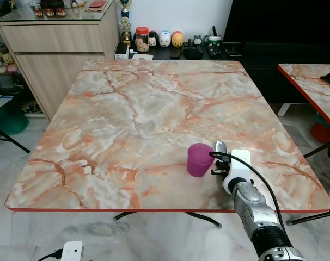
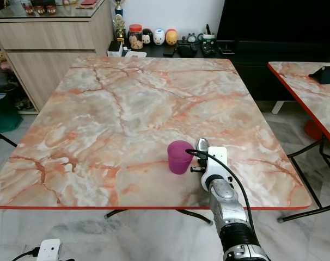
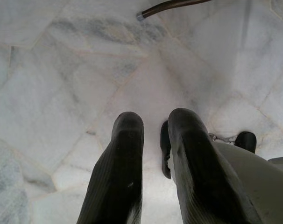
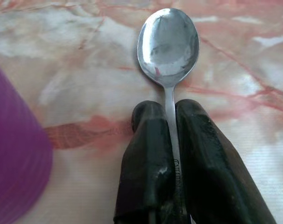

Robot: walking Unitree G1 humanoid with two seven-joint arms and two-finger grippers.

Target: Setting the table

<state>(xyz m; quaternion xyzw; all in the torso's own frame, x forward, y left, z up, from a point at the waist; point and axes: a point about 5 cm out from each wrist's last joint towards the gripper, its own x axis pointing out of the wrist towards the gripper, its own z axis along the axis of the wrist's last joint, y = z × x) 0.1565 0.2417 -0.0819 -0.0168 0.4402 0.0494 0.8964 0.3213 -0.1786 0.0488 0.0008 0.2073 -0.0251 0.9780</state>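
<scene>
Right gripper (image 4: 168, 119) is clamped on the spoon (image 4: 168, 44), fingers pinching the thin handle just below the bowl. The bowl sticks out ahead of the fingertips, over the marble-pattern counter (image 1: 154, 109) near its front edge, right of centre. Whether the bowl touches the surface can't be told from these views.

Handling, as a judgement: the spoon is light, stiff, polished metal, so slippery. The narrow handle between two rounded fingers could swivel or slide if bumped. A grip on the neck close to the bowl gives good control of the bowl end; the handle's rear is hidden inside the gripper. Not fragile, a short drop would only clatter.

The purple cup (image 1: 200, 159) stands upright just beside the gripper on its left, near but apart. It looks like light plastic and easy to tip, so it's the main obstacle: any sideways swing left risks knocking it. The wrist cable (image 1: 246, 166) loops close to the cup as well.

The rest of the counter is open. The jars and figurines (image 1: 165, 39) on the low black unit behind are well apart, as are the wooden sideboard (image 1: 56, 43) and the second table (image 1: 315, 87) to the right.

Left gripper (image 3: 153, 128) hangs idle over the marble floor (image 3: 62, 84), fingers slightly apart, holding nothing.
</scene>
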